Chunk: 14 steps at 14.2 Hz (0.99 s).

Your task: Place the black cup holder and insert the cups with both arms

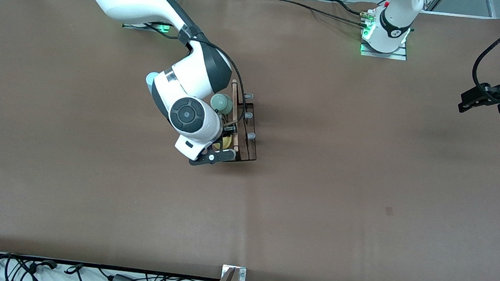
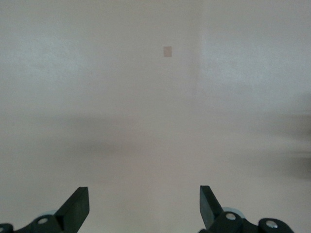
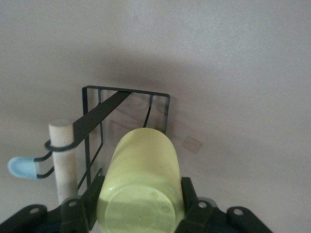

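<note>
Counter [image 1: 363,191]: brown sheet, bare over most of its spread. Wide open room on every side of the cup holder [image 1: 250,134], most of all toward the front camera and toward the left arm's end. Cables lie along the front edge, off the sheet.

Cup holder: stands near mid-counter, somewhat toward the right arm's end. Black wire frame, wooden rod [image 1: 233,107] on top. Long axis follows the rod, running from the robots' side toward the front camera. Pegs stick out sideways; three pale tips show on the side toward the left arm's end, the rest masked by the right arm.

Cups, counted: three in part.
- Yellow cup [image 3: 141,184]: grasped in the right hand [image 3: 141,204], fingers clenched on its sides near the base. Lies tilted over the frame at the rod's camera-side end, base toward the wrist camera, mouth pointing away over the wire frame. Whether it sits on a peg cannot be told.
- Green cup [image 1: 221,103]: beside the rod, about midway along it, on the side toward the right arm's end.
- Blue cup [image 1: 151,79]: only a sliver shows past the right arm's forearm.

Left hand [image 2: 144,206]: released, fingers spread wide, nothing between them. Hangs over bare counter at the left arm's end, well apart from the holder; arm waiting.
</note>
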Motion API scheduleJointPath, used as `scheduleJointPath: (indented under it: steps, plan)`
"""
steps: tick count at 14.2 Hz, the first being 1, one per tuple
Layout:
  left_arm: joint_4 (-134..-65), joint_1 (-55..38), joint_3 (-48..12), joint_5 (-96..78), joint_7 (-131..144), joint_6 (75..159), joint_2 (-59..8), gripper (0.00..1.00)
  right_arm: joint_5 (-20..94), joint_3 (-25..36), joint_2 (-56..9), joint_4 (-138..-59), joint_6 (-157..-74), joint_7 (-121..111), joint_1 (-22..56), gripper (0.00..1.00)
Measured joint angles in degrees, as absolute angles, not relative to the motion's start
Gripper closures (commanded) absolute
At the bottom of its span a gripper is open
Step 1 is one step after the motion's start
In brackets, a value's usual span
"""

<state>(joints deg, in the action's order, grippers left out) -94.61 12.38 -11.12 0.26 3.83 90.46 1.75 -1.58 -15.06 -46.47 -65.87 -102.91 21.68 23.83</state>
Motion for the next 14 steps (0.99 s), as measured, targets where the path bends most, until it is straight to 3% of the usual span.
scheduleJointPath:
  steps: [5, 8, 14]
  plan:
    - [-94.61, 12.43, -11.11, 0.26, 3.83, 90.46, 1.75, 0.00, -1.71, -14.95, -46.29, -65.49, -103.20, 25.41, 24.26, 0.00]
    - [-94.61, 12.67, -11.10, 0.26, 3.83, 90.45, 1.75, 0.00, -1.80, -14.37, -41.67, -64.48, -102.26, 27.22, 22.78, 0.00]
    - [-94.60, 12.79, -11.10, 0.24, 3.78, 90.45, 1.75, 0.00, -5.51, -13.06, -31.66, -64.46, -96.27, 26.65, 11.05, 0.00]
